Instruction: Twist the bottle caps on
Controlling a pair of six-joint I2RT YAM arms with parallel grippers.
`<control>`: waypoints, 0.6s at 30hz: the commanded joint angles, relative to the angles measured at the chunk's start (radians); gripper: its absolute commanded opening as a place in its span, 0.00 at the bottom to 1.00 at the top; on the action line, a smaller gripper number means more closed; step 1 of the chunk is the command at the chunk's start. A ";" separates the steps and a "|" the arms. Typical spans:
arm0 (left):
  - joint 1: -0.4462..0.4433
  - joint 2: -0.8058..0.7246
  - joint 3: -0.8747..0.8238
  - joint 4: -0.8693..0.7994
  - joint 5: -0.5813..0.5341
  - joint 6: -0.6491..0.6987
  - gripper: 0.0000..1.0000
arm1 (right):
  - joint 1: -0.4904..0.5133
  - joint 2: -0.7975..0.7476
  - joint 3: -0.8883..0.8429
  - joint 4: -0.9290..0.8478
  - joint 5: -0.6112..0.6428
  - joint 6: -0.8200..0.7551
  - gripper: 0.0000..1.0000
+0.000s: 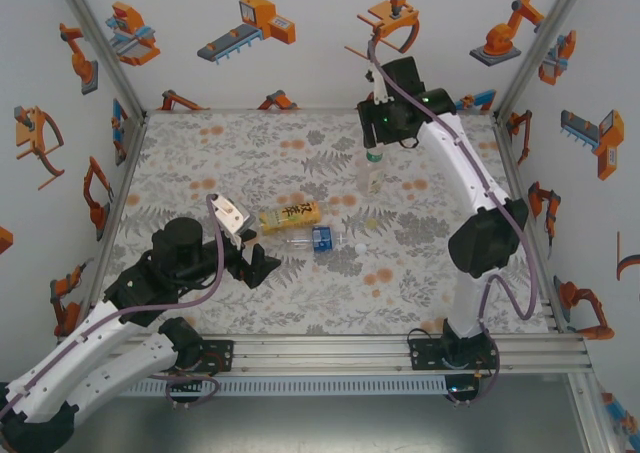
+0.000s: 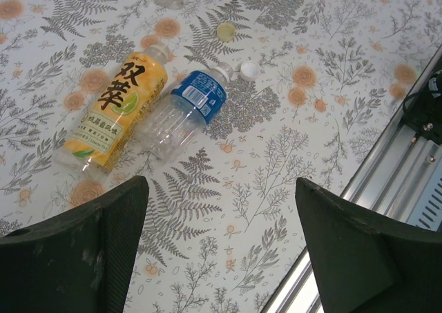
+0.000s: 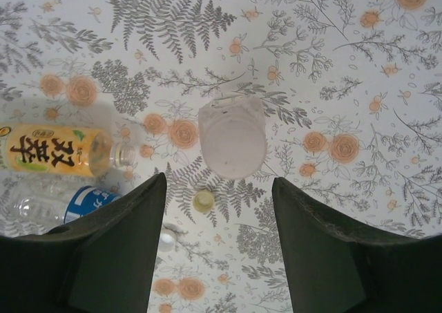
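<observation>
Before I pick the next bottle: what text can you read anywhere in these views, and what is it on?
"双萃": large dark characters along the yellow-labelled bottle, which is lying down.
Small print lower on that same label: too small to read.
Clear bottle, blue label: white print, too blurred to read.
Upright bottle, seen from above: no text can be made out.

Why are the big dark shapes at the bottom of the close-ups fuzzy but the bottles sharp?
Left wrist: left gripper's fingers sit near the lens, soft-edged; the yellow-labelled bottle is crisp. Right wrist: right gripper's fingers likewise; the upright bottle looks hazy. Top external: evenly lit, faint shadows.
</observation>
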 commanded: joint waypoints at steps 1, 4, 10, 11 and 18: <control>0.008 0.001 -0.010 0.031 0.015 -0.019 0.79 | -0.004 -0.083 -0.010 -0.016 -0.102 -0.087 0.58; 0.007 0.001 -0.013 0.035 0.006 -0.021 0.79 | -0.002 -0.133 -0.095 0.027 -0.233 -0.185 0.58; 0.008 0.009 -0.010 0.032 -0.012 -0.022 0.79 | 0.035 -0.257 -0.336 0.150 -0.473 -0.442 0.58; 0.007 0.012 -0.008 0.027 -0.018 -0.024 0.79 | 0.044 -0.271 -0.373 0.163 -0.510 -0.487 0.58; 0.007 0.013 -0.005 0.010 -0.063 -0.034 0.79 | 0.116 -0.300 -0.572 0.201 -0.672 -0.761 0.61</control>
